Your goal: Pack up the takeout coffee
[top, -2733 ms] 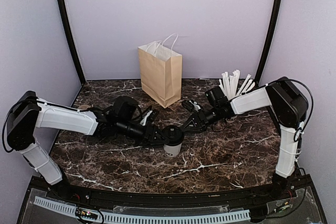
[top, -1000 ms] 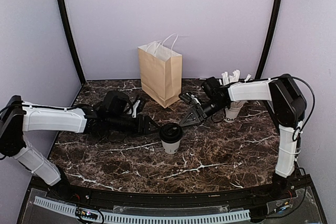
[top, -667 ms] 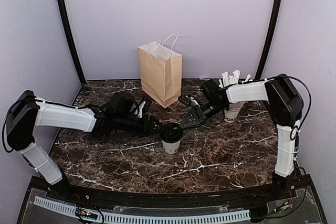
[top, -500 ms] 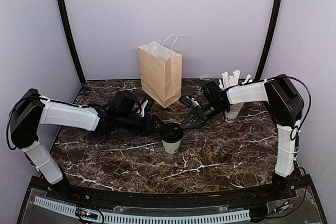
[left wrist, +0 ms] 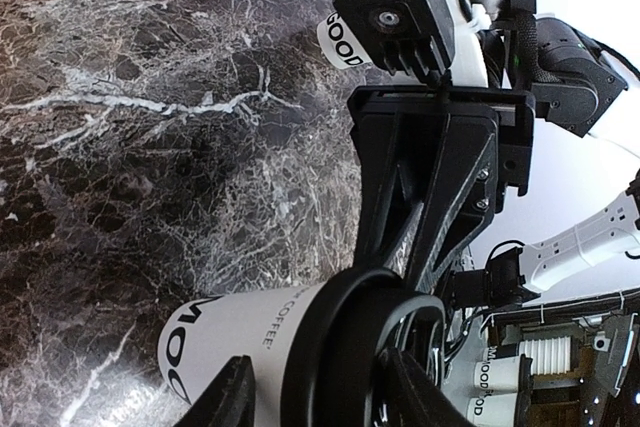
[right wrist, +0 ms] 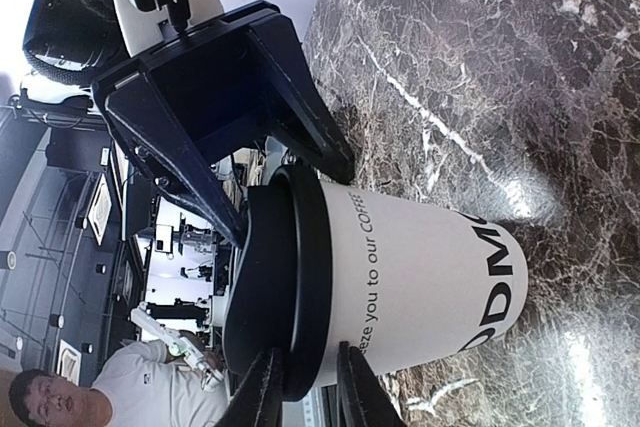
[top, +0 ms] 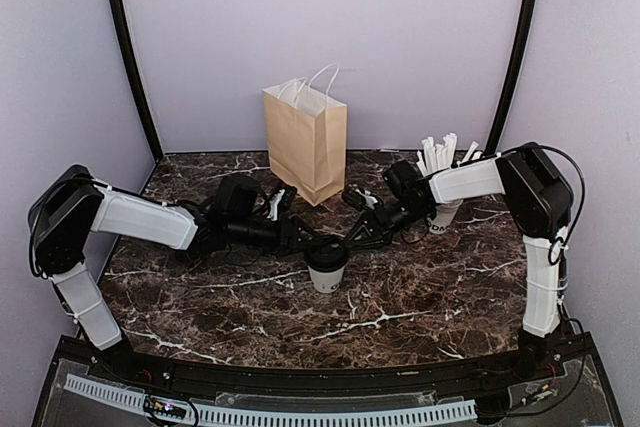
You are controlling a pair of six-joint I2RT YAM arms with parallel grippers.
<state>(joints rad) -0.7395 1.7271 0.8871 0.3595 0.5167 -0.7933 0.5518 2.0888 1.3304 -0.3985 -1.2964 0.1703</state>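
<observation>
The takeout coffee (top: 327, 272), a white paper cup with dark lettering and a black lid (top: 327, 252), stands upright mid-table. My left gripper (top: 308, 243) reaches it from the left. In the left wrist view its fingers (left wrist: 232, 397) stand wide apart on either side of the cup's top (left wrist: 250, 342). My right gripper (top: 348, 240) comes in from the right. In the right wrist view its two fingertips (right wrist: 265, 387) sit close together astride the lid's rim (right wrist: 310, 297); contact cannot be made out. Each wrist view shows the other gripper just behind the cup.
A brown paper bag (top: 307, 142) with white handles stands open at the back centre. A second white cup holding wrapped straws (top: 441, 209) stands at the back right, behind the right arm. Lilac walls close in the marble table (top: 400, 297).
The left gripper has moved inward to the cup's lid and its jaws have opened wider; the right gripper has barely moved, and its jaws have narrowed slightly. The cup has stayed in place.
</observation>
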